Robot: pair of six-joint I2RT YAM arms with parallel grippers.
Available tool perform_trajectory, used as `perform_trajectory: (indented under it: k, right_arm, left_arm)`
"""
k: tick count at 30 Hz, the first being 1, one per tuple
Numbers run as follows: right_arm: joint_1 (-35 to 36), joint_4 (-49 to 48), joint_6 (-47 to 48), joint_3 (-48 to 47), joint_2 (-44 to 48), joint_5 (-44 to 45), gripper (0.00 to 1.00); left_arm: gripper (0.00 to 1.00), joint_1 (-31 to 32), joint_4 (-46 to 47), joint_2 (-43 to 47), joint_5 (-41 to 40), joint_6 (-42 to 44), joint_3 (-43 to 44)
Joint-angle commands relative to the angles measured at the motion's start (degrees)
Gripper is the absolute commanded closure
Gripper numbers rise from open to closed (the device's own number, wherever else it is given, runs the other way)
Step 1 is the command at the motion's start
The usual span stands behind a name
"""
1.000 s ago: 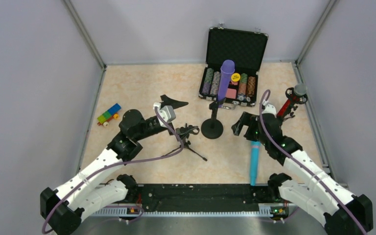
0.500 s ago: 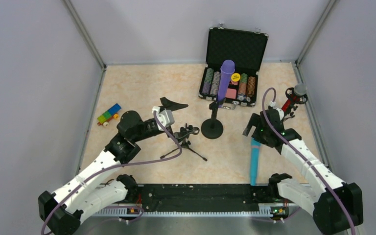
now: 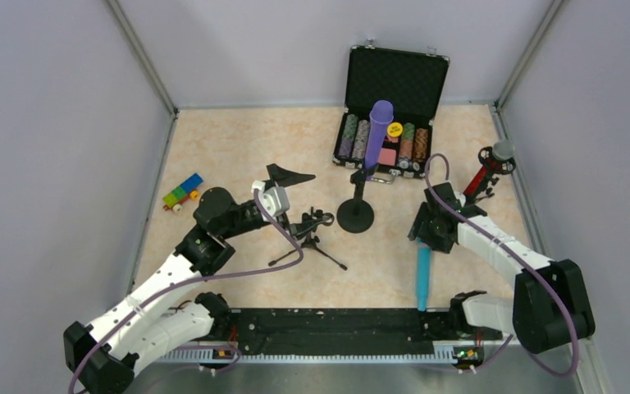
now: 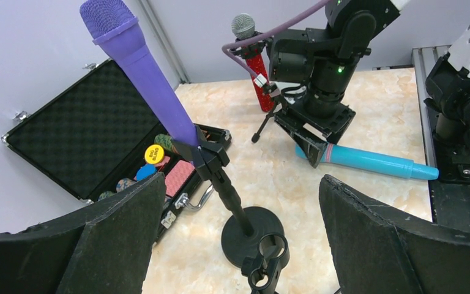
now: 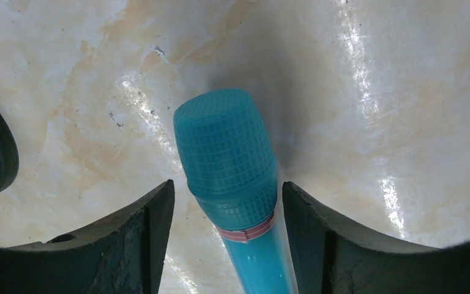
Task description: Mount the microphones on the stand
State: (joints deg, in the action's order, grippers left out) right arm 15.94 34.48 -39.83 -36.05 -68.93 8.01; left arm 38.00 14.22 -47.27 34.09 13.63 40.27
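The purple microphone (image 3: 378, 131) sits clipped in the round-based black stand (image 3: 355, 215), also in the left wrist view (image 4: 139, 61). The red glittery microphone (image 3: 484, 174) with silver head stands in a small tripod at the right; it shows in the left wrist view (image 4: 254, 58). The teal-blue microphone (image 3: 422, 271) lies flat on the table. My right gripper (image 3: 423, 238) is open, its jaws on either side of the teal head (image 5: 229, 162), not touching. My left gripper (image 3: 289, 174) is open and empty, just behind an empty black tripod clip stand (image 3: 314, 224), seen close in its wrist view (image 4: 266, 263).
An open black case of poker chips (image 3: 385, 144) stands behind the purple microphone's stand. A coloured toy block car (image 3: 182, 191) lies at the left. Grey walls close in the table. A black rail (image 3: 328, 328) runs along the near edge.
My right gripper has swung down and toward me, lowering over the teal microphone's head. My left gripper has shifted slightly left and toward me.
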Motion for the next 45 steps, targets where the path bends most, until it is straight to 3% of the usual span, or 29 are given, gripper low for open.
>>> perform_trajectory:
  k: [1, 9, 15, 20, 22, 24, 25, 39, 45]
  right_arm:
    - [-0.23, -4.55, 1.86, 0.64, -1.27, -0.84, 0.37]
    - [-0.21, -9.26, 2.52, 1.15, -6.18, -1.01, 0.42]
    - [-0.26, -11.82, 5.21, -2.01, -8.66, -0.20, 0.58]
    - [-0.69, -11.94, 8.06, -5.46, -10.62, 5.43, 0.58]
    - [-0.72, -12.36, 10.23, -7.11, -11.74, 5.45, 0.25]
    - [-0.66, -11.38, 12.10, -8.24, -12.71, 4.03, 0.04]
    - [-0.65, -10.68, 12.56, -8.81, -13.02, 3.50, 0.01]
    - [-0.66, -2.26, 9.45, -3.08, -6.35, -3.20, 0.01]
    - [0.63, -1.90, 8.05, 0.37, -5.84, -7.51, 0.06]
  left_arm:
    - [0.01, 0.24, 4.18, 0.00, 1.92, -0.28, -0.29]
    - [0.01, 0.25, 4.28, -0.26, 2.41, -0.65, 0.32]
    - [0.01, 0.24, 3.78, -0.53, 2.69, -0.66, 0.84]
    - [0.01, 0.26, 0.93, -0.54, 2.27, 0.86, 2.08]
    - [0.01, 0.24, 0.11, -0.45, 2.28, 1.47, 2.29]
    - [0.01, 0.24, 0.06, -0.43, 2.30, 1.42, 2.13]
    - [0.01, 0.25, 0.07, -0.58, 2.41, 1.37, 2.04]
    - [0.01, 0.25, 1.80, -1.18, 3.72, 1.51, 1.22]
    - [0.01, 0.23, 3.55, -1.33, 4.88, 0.62, 1.10]
